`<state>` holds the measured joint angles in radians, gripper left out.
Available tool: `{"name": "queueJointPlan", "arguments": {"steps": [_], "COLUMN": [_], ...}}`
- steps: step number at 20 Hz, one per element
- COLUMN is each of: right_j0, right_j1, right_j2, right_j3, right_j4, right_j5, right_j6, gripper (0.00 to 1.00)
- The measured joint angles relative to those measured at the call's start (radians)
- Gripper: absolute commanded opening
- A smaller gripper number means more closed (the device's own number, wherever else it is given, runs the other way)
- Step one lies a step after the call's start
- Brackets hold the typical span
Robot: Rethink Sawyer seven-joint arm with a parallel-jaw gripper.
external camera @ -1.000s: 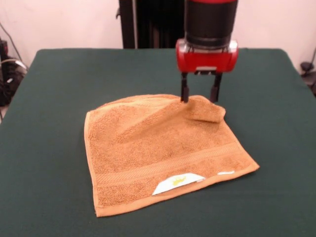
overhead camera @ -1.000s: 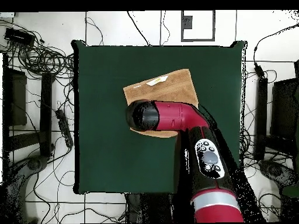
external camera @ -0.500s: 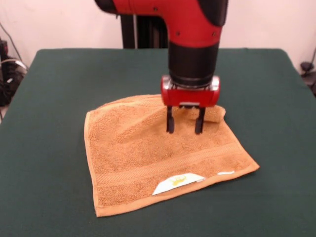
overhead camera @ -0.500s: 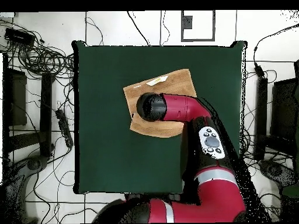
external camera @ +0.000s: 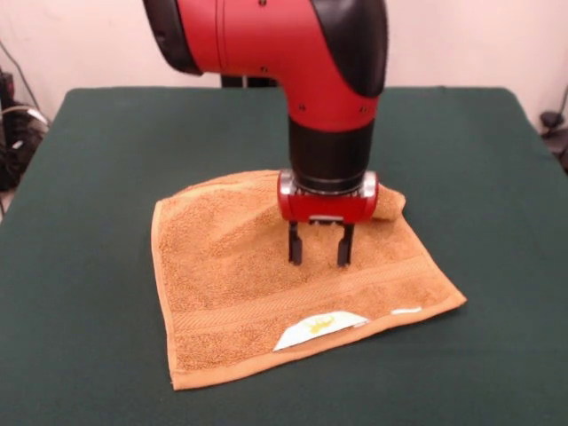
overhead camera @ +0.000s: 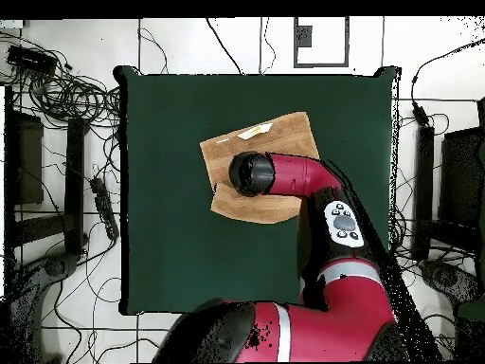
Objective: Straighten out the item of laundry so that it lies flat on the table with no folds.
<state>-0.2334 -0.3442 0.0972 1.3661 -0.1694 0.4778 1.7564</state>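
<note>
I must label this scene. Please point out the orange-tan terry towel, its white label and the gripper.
Orange-tan terry towel (external camera: 222,266): front view, flat middle.
White label (external camera: 319,327): front view, yellow print.
Gripper (external camera: 317,253): front view, between open fingertips.

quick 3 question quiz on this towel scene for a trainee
1. True or false: the towel lies fully flat.
2. The gripper is: A open, B shut on the towel, C out of view.
3. Fill in: the white label is at the towel's ___ edge in the front view.

Key: 1 false, the far right corner is folded over. 2 A, fingers apart, over the towel's middle. 3 near.
</note>
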Motion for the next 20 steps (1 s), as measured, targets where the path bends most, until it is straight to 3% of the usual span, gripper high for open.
{"name": "queueJointPlan", "arguments": {"steps": [9,20], "right_j0": [-0.009,-0.043], "right_j1": [0.037,0.090], "right_j2": [0.013,0.072], "right_j3": [-0.064,-0.211], "right_j4": [-0.001,-0.001], "right_j5": [0.029,0.259], "right_j6": [0.000,0.000], "gripper": [1.00,1.00]}}
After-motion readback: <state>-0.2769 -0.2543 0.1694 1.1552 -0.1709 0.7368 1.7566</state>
